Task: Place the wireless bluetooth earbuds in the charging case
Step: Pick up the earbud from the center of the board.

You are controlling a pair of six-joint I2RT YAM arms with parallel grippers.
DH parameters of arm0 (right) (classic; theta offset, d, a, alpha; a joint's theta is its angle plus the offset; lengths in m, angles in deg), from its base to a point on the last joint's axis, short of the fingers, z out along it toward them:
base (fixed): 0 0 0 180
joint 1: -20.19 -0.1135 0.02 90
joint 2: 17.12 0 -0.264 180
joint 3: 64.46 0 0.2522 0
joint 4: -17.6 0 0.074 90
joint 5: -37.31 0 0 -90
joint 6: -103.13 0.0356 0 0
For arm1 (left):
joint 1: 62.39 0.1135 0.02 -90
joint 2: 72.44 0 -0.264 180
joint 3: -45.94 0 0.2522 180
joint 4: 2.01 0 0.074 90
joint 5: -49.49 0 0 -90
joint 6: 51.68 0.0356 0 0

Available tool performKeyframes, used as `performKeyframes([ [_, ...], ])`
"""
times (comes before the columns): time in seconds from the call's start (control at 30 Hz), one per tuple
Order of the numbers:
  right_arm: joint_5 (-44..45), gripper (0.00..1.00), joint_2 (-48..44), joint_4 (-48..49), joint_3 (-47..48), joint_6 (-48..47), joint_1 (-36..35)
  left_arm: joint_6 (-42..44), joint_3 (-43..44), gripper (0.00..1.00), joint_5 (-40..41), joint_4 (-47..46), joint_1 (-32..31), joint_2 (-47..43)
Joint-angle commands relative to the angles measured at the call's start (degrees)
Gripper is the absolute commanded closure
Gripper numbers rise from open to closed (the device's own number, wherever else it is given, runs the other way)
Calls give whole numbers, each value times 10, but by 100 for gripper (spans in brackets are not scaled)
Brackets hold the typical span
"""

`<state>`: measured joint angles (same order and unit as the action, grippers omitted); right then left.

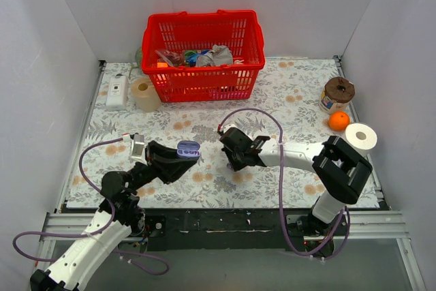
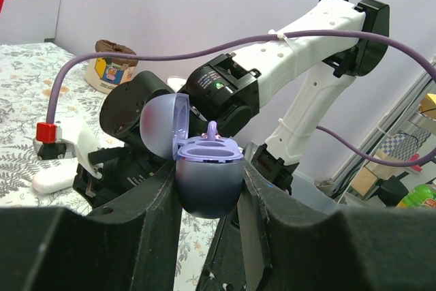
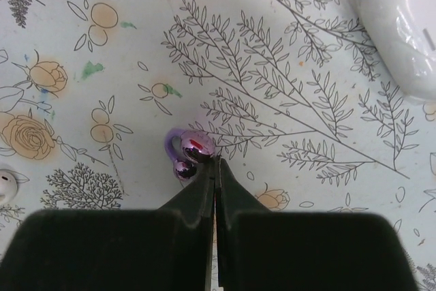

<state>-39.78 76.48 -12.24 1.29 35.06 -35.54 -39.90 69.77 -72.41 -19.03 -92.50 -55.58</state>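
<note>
1. Above the near middle of the bench [image 1: 293, 100], the left hand [image 1: 182, 157] clamps the case [image 1: 188, 148] by its lower shell. Its fingers are closed only as far as the shell allows. The lid is swung open and the hollow faces up.
2. A lilac loop [image 2: 213, 131] stands up from the hollow. It looks like one bud seated in place, though the seating itself is hard to make out.
3. To the right of the case and apart from it, the right hand [image 1: 233, 158] hangs low over the bench with its fingers pressed fully together.
4. Its wrist view shows the fingertips touching or just beside a loose bud [image 3: 187, 155] lying on the flowered cloth. Nothing shows between the fingers, so the bud seems not to be held.
5. A white capsule [image 3: 402, 32] lies well apart from that bud.
6. The step in hand is probably picking up this second bud.
7. The next move calls for the right hand to part its fingers, straddle the bud, pinch it and carry it to the free hollow. The bud is tiny and glossy, so it may skid.
</note>
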Motion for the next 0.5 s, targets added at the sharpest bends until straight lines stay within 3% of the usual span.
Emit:
performKeyframes([
  [0.0, 10, 99, 20, 12, 29, -56, 5, 5, 0, 100, 6, -3, 1, 9],
  [0.2, -5, 99, 28, 21, 46, -92, 7, 8, 3, 100, 6, -8, 1, 15],
  [0.33, 53, 99, -9, -5, 50, -82, 12, 16, 9, 100, 8, 1, 0, 17],
  [0.37, 78, 85, -22, -16, 50, -80, 11, 21, 13, 100, 10, 5, 0, 16],
  [0.47, 75, 64, -71, -13, 48, -86, 10, 25, 14, 100, 16, 8, 1, 12],
])
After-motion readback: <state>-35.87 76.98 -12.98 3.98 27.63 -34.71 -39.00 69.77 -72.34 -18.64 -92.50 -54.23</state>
